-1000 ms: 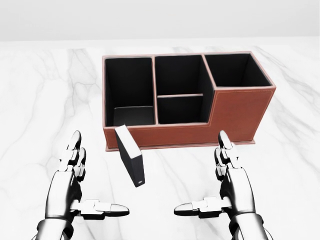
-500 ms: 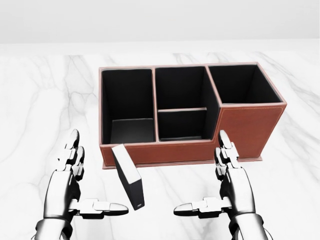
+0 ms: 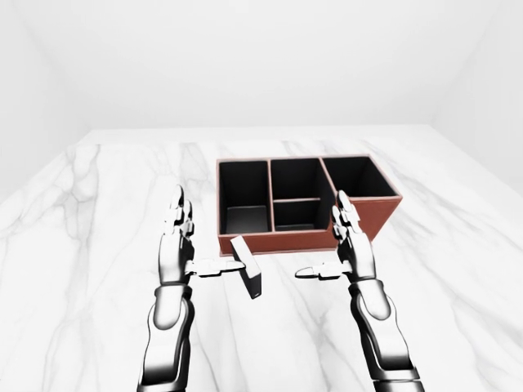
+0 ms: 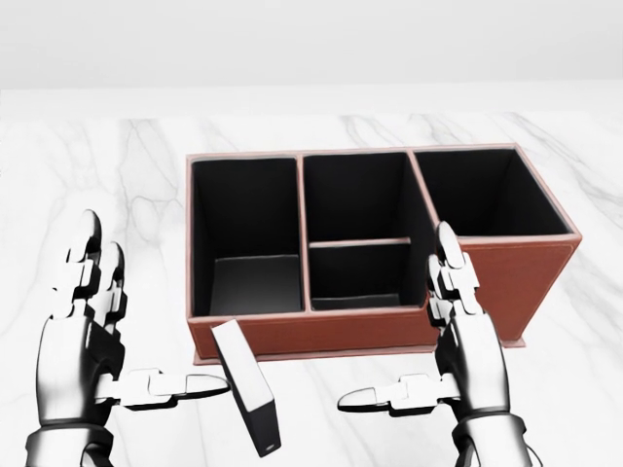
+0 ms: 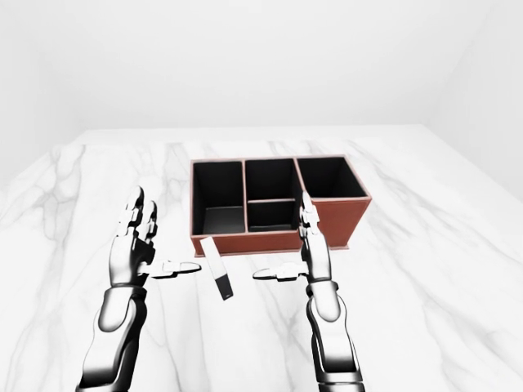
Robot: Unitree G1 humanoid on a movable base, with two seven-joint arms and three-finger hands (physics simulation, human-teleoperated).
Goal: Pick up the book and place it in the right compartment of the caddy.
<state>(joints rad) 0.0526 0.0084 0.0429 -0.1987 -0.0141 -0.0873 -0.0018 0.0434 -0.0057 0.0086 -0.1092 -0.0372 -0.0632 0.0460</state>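
The dark book (image 4: 245, 387) stands on end on the marble table (image 4: 97, 156), just below the lower-left corner of the brown caddy (image 4: 321, 334). The caddy has black insides: a left bay, a split middle bay and a raised right compartment (image 4: 492, 195), all empty. My left hand (image 4: 146, 321) is open to the left of the book, thumb pointing at it without touching. My right hand (image 4: 394, 316) is open to the book's right, its fingers upright against the caddy's near wall.
White marble stretches around the caddy on every side in the left-eye view, with white walls (image 3: 261, 65) beyond the table's far edge. Nothing else stands on the table.
The whole head view has shifted: the caddy and book now sit lower and larger. My left hand has moved left and up, away from the book. The right hand has hardly moved.
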